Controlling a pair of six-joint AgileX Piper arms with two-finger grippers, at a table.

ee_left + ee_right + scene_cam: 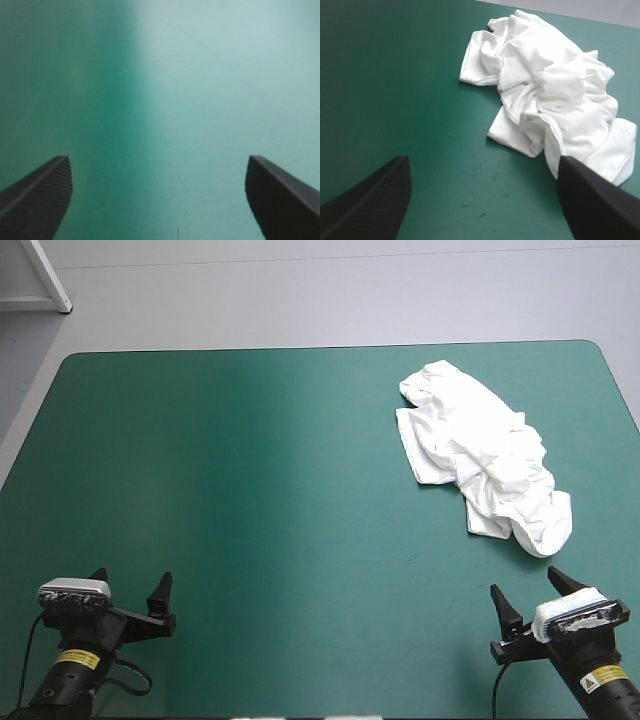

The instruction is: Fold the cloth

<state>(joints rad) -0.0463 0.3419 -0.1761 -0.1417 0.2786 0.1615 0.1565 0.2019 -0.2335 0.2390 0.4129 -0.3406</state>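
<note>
The white T-shirt (480,455) lies as a crumpled heap on the right half of the teal-green table, nearer the far edge. In the right wrist view the T-shirt (550,95) sits ahead of my right gripper (482,192), a short way off. My right gripper (530,602) stands open near the front right corner, empty. At the front left corner, my left gripper (130,585) is open as well. The left wrist view shows only bare teal-green cover between the fingers of the left gripper (160,192).
The table's teal-green cover (250,490) stretches bare across the left and middle. A white post (50,275) stands beyond the far left corner, off the table.
</note>
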